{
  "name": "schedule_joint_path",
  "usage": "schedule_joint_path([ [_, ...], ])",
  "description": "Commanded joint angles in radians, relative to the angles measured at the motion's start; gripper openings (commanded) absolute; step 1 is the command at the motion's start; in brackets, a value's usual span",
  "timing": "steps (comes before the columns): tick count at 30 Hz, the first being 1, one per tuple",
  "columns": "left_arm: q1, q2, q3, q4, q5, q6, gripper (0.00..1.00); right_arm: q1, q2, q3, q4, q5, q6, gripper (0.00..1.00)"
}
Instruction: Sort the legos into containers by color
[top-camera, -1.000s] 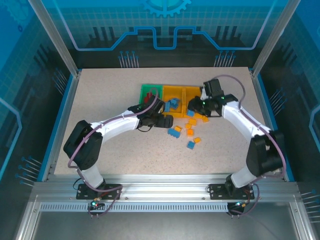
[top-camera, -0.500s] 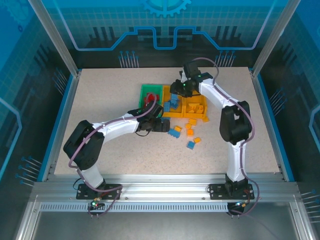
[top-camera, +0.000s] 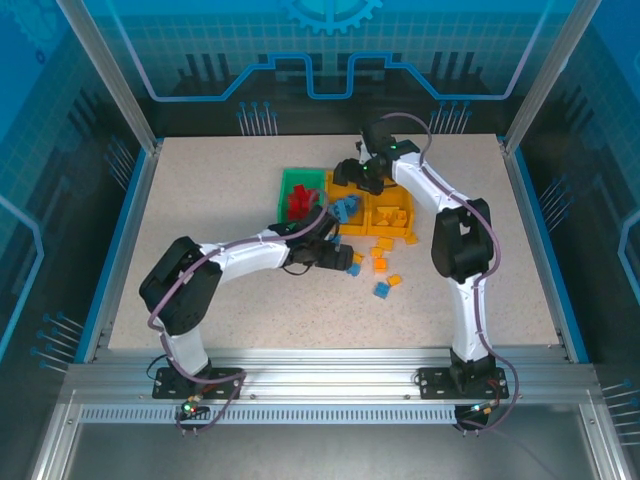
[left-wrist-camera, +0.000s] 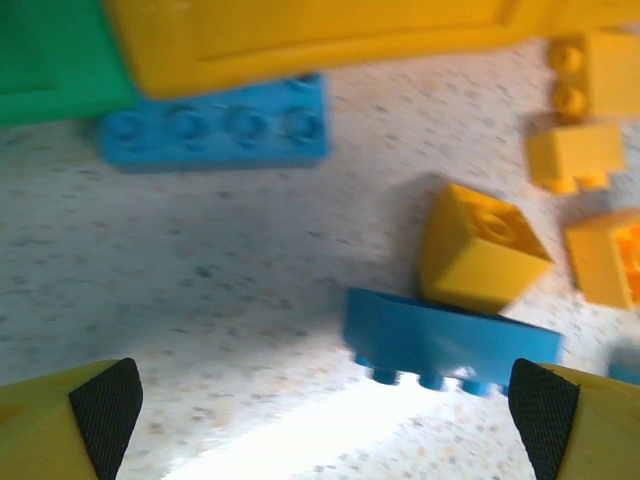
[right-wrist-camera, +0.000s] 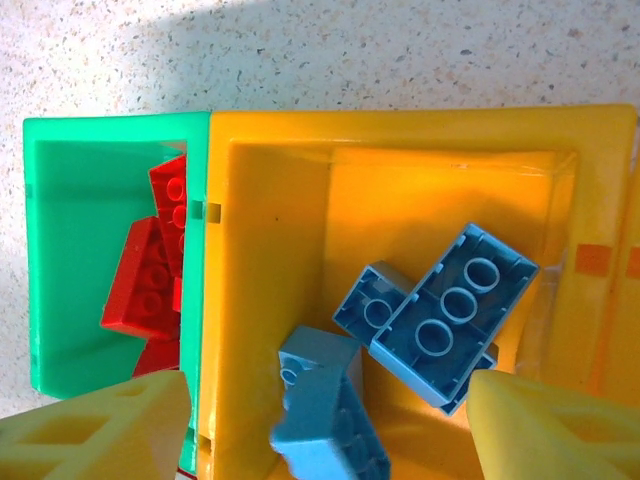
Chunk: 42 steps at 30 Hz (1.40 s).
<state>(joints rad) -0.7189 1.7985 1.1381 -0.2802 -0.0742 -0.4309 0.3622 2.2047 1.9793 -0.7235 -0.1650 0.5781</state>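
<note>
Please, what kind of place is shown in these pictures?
Probably a robotics lab work cell, not a home: an aluminium frame and blue printed panels enclose a speckled table.

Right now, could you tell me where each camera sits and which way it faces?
Top external: high behind the robot, looking down on the table; left arm and right arm show.
Left wrist: low over the table, facing a blue brick beyond the open left gripper.
Right wrist: above the green bin and middle bin, looking in, past the open right gripper.
Shared: top external and right wrist show the green bin's red bricks.
</note>
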Motion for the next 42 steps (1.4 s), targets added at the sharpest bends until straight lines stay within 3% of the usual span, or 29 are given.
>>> schedule_joint_path([
  [1,-0.059,0.039,0.045,0.001,-0.002,0.106,0.99,0.015,-0.072,0.001,-0.032,0.001,-0.015,0.78],
  [19,-0.120,0.182,0.157,-0.081,-0.072,0.147,0.97,-0.095,-0.348,-0.276,0.032,0.014,-0.018,0.83],
  [22,-0.119,0.193,0.169,-0.083,-0.080,0.157,0.91,-0.115,-0.374,-0.322,0.047,0.008,-0.015,0.83],
  [30,-0.119,0.168,0.177,-0.101,-0.095,0.151,0.57,-0.145,-0.475,-0.432,0.064,0.035,-0.031,0.84],
  [42,-0.095,0.031,0.251,-0.157,-0.189,0.171,0.60,-0.186,-0.727,-0.754,0.068,0.119,-0.069,0.84],
])
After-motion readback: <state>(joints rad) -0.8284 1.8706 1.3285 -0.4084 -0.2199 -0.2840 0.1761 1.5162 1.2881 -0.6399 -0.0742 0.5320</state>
